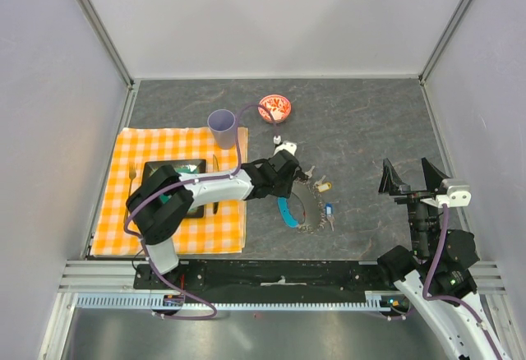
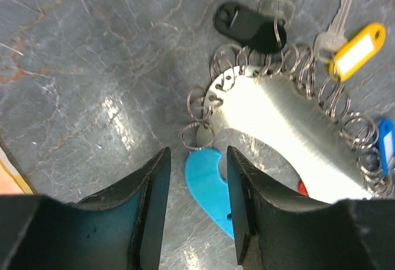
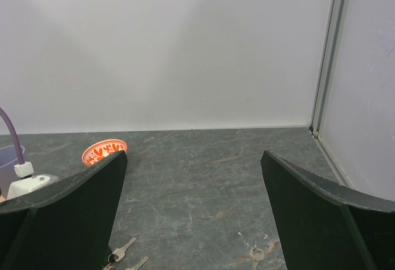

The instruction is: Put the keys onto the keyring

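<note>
Left wrist view shows the keyring's light-blue crescent (image 2: 207, 187) right under the left gripper (image 2: 196, 159). The fingers stand narrowly apart on either side of its far tip, probably not touching it. The keyring (image 2: 244, 59) loops off to the right, with the keys (image 2: 357, 49) on its far and right sides. The right gripper (image 3: 194, 159) is spread wide and well apart.

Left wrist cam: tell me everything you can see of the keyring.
The keyring lies flat on the grey table. It looks like a bright, glare-washed silvery crescent with small wire rings hung along its outer edge. A light-blue plastic crescent sits at its near end, between the open fingers of the left end effector; contact cannot be judged. The black-tagged key, yellow-tagged key and blue tag lie at the ringed edge; whether they are threaded on is unclear.
</note>
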`<state>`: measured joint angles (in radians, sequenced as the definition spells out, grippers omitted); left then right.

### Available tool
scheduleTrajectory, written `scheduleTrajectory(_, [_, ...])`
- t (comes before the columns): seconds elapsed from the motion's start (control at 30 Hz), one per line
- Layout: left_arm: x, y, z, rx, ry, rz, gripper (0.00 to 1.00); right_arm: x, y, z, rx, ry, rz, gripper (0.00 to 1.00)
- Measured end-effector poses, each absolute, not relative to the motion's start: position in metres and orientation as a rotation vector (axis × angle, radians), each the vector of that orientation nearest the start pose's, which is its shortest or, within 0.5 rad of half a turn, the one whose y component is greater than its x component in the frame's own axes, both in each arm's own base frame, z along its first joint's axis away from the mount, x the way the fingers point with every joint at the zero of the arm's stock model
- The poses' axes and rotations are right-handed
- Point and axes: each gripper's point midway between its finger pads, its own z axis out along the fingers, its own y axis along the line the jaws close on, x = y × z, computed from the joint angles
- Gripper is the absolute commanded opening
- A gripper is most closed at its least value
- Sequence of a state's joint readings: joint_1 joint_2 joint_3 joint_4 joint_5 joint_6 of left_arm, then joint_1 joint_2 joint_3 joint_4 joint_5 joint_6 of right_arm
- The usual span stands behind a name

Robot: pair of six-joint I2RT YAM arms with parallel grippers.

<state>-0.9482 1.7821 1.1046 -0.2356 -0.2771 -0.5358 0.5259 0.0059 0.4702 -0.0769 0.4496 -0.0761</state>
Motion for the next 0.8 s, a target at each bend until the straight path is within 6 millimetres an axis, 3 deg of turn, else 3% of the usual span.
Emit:
scheduleTrajectory(0.2, [0.258,-0.32,0.036,0.543,2.437,-0.312,0.49,0.193,0.021,0.327,0.032,1.224,0.127,0.98])
scheduleTrajectory(0.47, [0.268,-0.301,0.043,0.901,2.284,-0.293,0.52,0.193,0.021,0.327,0.032,1.224,0.127,0.98])
scheduleTrajectory(0.8, [0.268,-0.32,0.047,1.317,1.987,-0.341,0.38,0.193,0.021,0.327,0.032,1.224,0.127,0.98])
